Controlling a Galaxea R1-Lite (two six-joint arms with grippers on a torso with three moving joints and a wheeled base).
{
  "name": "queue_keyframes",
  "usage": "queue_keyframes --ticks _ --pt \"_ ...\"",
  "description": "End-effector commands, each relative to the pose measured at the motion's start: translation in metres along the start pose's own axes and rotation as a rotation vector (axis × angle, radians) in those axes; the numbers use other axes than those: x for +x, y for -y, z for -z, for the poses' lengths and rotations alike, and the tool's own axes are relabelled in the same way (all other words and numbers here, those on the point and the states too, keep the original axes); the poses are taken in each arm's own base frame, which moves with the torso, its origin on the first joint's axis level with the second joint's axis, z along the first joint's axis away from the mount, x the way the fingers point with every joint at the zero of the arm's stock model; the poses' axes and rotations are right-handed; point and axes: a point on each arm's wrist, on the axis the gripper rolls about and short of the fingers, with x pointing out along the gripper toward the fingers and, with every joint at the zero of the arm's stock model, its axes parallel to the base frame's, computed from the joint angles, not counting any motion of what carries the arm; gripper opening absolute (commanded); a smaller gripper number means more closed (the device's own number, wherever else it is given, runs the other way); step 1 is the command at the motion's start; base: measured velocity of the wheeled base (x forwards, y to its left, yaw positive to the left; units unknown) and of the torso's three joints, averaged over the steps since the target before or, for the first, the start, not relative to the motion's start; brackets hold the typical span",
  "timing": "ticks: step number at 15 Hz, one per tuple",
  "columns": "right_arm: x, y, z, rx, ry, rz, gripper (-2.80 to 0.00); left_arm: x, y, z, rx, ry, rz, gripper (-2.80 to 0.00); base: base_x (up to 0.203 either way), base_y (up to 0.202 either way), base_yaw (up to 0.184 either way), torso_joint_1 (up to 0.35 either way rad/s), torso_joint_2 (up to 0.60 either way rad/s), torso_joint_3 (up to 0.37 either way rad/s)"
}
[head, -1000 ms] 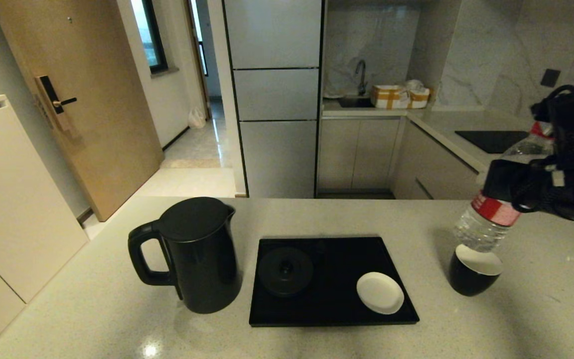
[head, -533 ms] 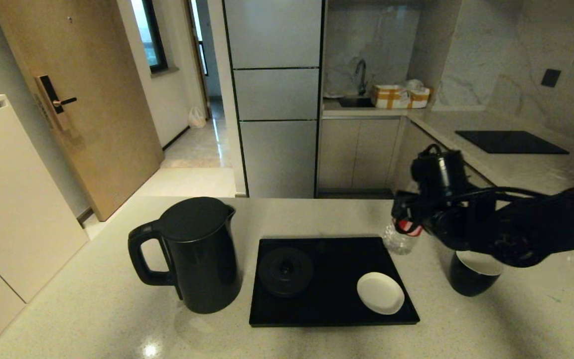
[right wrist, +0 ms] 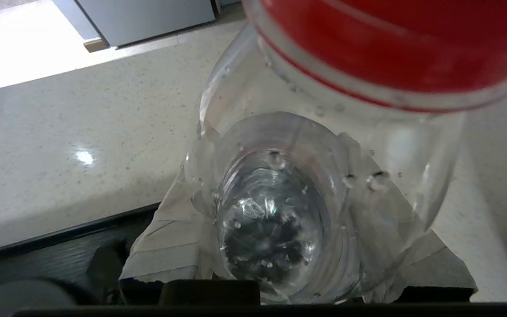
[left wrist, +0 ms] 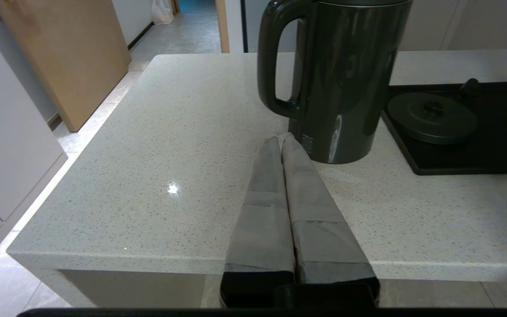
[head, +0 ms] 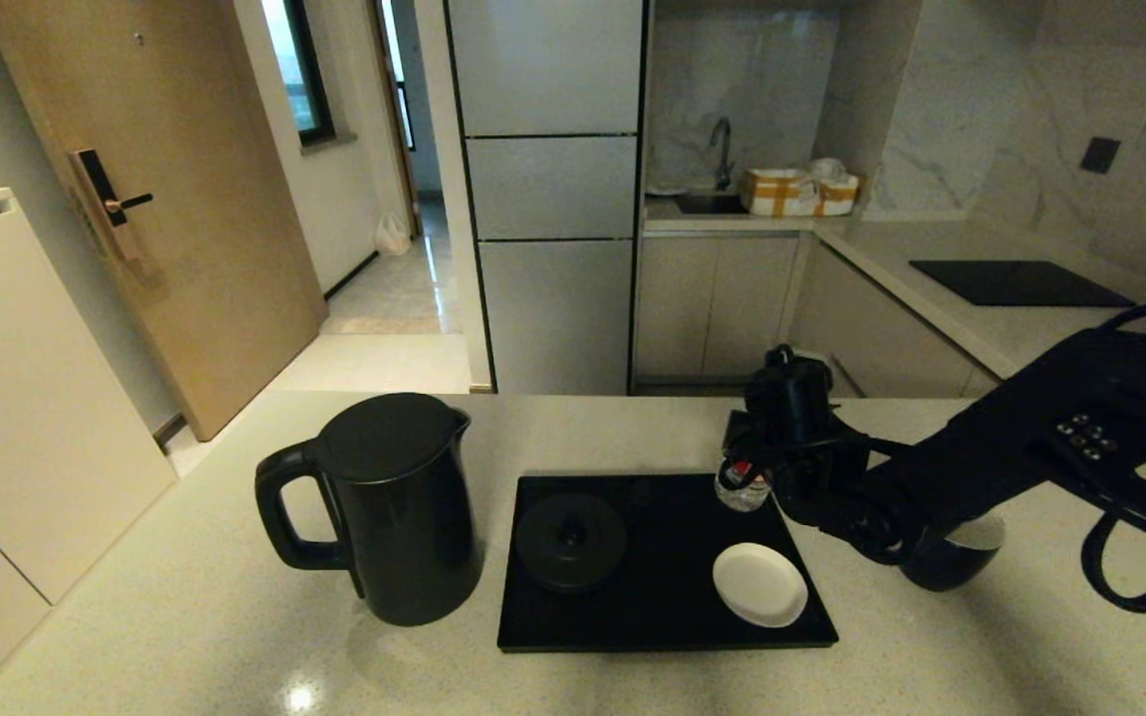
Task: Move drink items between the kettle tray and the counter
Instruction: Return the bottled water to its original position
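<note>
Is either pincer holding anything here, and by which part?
The right pincer holds the bottle around its body by the red label, over the tray's far right corner. The left pincer is shut and holds nothing.

Mostly hidden behind the right arm's wrist in the head view: the bottle, with only its clear base and a sliver of red showing at the tray's far right corner. Impossible to tell there whether touching the tray or held just above it. Right gripper fingertips masked by the wrist housing. Cup largely covered by the forearm, only a dark curve and a strip of white rim visible. Bottle cut off by the upper edge in the right wrist view, red label blurred, cap out of frame. Kettle lid clipped by the upper edge in the left wrist view.
</note>
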Motion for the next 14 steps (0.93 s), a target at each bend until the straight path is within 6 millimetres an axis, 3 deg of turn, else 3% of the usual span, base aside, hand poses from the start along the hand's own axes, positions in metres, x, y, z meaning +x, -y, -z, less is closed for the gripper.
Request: queue_keyframes --ticks 1,6,7,14 --pt "0.013 -0.005 0.014 -0.027 -0.011 0.009 -2.80 0.000 0.000 0.000 0.000 -0.001 0.000 -2.80 0.000 0.000 0.000 0.000 0.00 0.000" --pt "0.019 -0.009 0.030 -0.102 -0.036 0.008 -2.80 0.000 0.000 0.000 0.000 0.001 0.000 -2.80 0.000 0.000 0.000 0.000 0.00 0.000" --pt "0.019 -0.011 0.030 -0.114 -0.030 0.010 0.00 0.000 0.000 0.000 0.000 0.001 0.000 -2.80 0.000 0.000 0.000 0.000 0.00 0.000" --pt "0.011 -0.013 0.020 -0.108 -0.013 0.004 0.00 0.000 0.000 0.000 0.000 0.001 0.000 -2.80 0.000 0.000 0.000 0.000 0.00 0.000"
